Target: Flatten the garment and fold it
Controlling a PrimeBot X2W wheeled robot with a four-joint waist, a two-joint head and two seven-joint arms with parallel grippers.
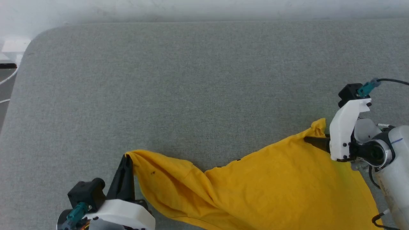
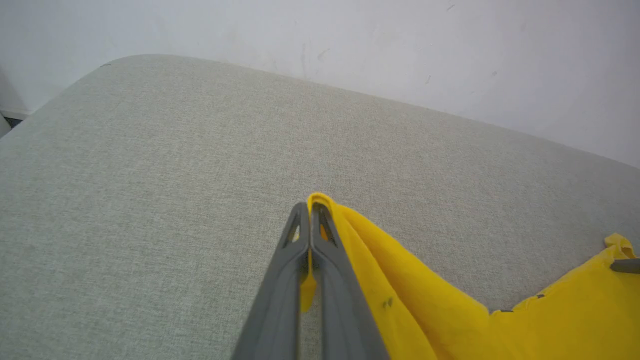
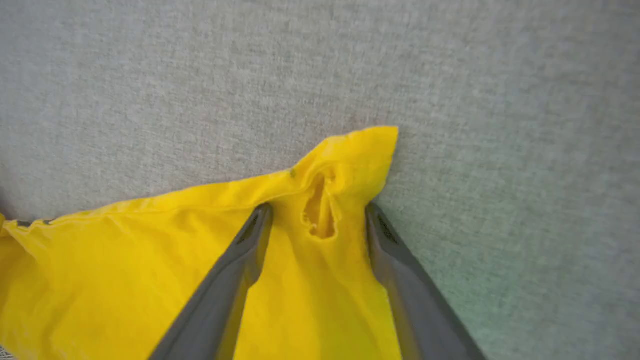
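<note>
The garment (image 1: 271,185), a bright yellow cloth, lies rumpled along the near edge of the grey padded surface (image 1: 191,89), with its print hidden. My left gripper (image 1: 127,158) is shut on the garment's left corner, which is lifted into a ridge. In the left wrist view the gripper (image 2: 310,207) pinches a yellow fold (image 2: 320,200) between its fingers. My right gripper (image 1: 309,138) stands open over the garment's right corner. In the right wrist view its fingers (image 3: 250,240) straddle the puckered corner (image 3: 345,165), which lies loose between them.
The padded surface has a rounded corner (image 1: 38,35) at the far left and meets a white wall (image 1: 204,9) at the back. Beyond its left edge, floor and a white cable (image 1: 9,76) show. Bare grey surface stretches beyond the garment.
</note>
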